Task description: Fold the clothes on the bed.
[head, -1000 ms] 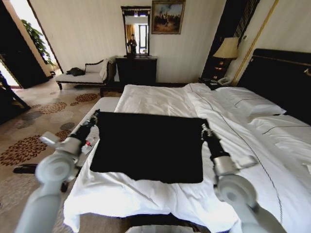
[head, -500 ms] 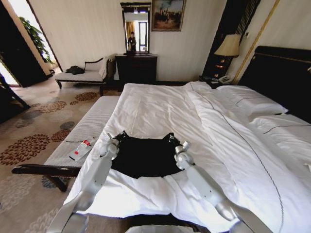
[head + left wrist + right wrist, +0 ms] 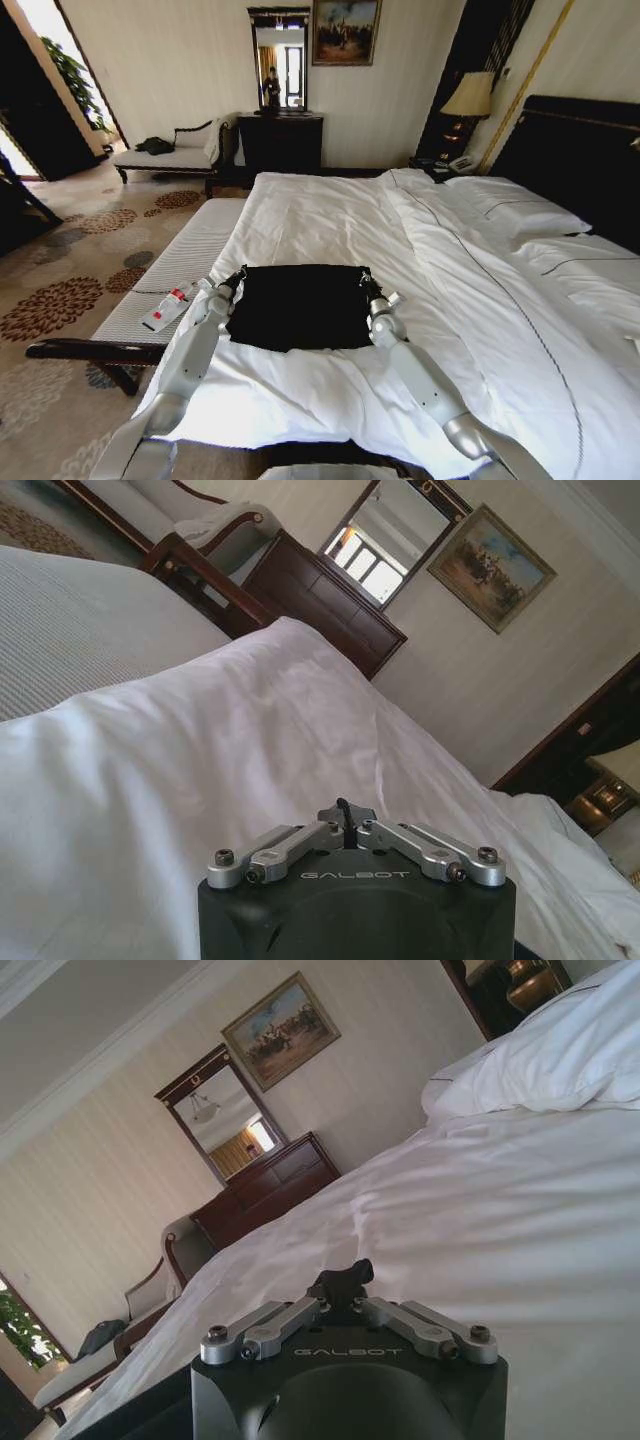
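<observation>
Nearest the robot, both arms reach forward over the foot of the bed, low above the white duvet. The T-shirt lies between them on the duvet as a black rectangle, its far edge straight and its near edge slightly bowed.

The left gripper sits at the shirt's far left corner. In the left wrist view the left gripper has its linkage drawn together, the fingers pinched on a small tuft of black fabric, with the duvet rising behind it.

The right gripper sits at the shirt's far right corner. In the right wrist view the right gripper is likewise clenched on a dark fold of the shirt, and the black fabric shows at the frame's lower edge.

Beside the bed, on the robot's left, stands a pale bench with a dark wooden arm; a bottle with a red label lies on it, well apart from the shirt.

Farther up the bed lie the pillows against the dark headboard. At the far wall stand a dark dresser with a mirror, a painting and a lamp.
</observation>
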